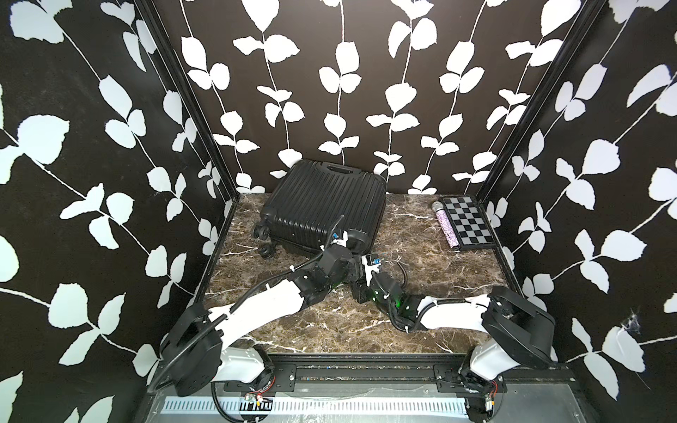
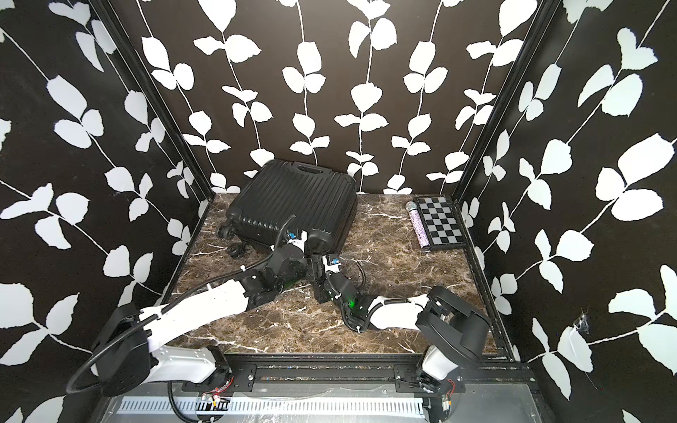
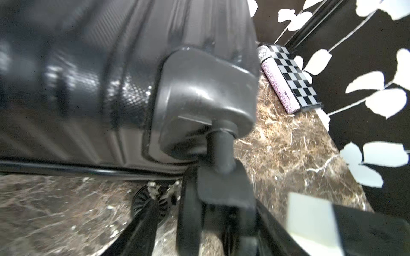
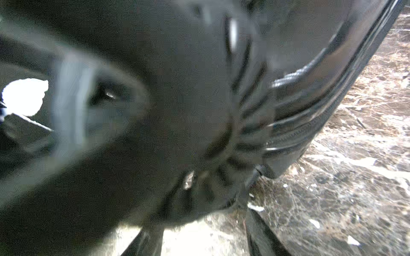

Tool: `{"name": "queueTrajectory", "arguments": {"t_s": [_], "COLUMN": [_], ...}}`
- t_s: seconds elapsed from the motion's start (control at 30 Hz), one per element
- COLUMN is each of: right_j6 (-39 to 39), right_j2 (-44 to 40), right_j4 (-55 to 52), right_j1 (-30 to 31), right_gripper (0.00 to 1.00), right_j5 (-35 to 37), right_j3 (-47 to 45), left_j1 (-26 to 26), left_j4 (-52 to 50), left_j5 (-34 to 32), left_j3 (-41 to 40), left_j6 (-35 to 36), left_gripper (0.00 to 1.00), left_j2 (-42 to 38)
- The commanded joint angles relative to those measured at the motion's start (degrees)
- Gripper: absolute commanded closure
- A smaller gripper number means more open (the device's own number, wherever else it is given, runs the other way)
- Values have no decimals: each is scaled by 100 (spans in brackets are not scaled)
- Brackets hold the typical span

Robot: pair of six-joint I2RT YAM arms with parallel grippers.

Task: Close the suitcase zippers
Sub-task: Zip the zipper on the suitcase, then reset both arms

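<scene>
Left fingers (image 3: 142, 226) stand parted astride the suitcase's (image 1: 322, 205) near-right wheel (image 3: 190, 221). Right fingers (image 4: 261, 235) are parted just beside, holding nothing. The suitcase lies flat, far, left of centre. Open bench (image 1: 421, 263) separates it from the glittery tube (image 1: 445, 225) and checkerboard (image 1: 467, 223), far right.

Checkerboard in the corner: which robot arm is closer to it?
Right. The right tool is at the suitcase wheel, on the side toward the checkerboard; the left tool is beside it, slightly farther away.
</scene>
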Motion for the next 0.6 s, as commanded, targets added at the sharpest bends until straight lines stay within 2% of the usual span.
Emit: {"name": "queueTrajectory", "arguments": {"t_s": [0.0,0.33,0.57], "right_j6": [-411,-788,-972], "right_j2": [-185,-998,-1701], "right_j4": [-725,-2075,-2540], "right_j1": [102,-108,-881], "right_gripper": [40,33,33], "right_j5": [289,1922,2081], "right_j3": [-7,-253,-414], "left_j1": [-89,101,903], "left_j4": [-471,-1758,-1936], "left_j5": [-338,-1683,-1908], "left_j3": [76,-151,-381], "left_j6": [497,1373,2161], "left_gripper": [34,36,36], "left_j2": [-503,-1552,-1938]}}
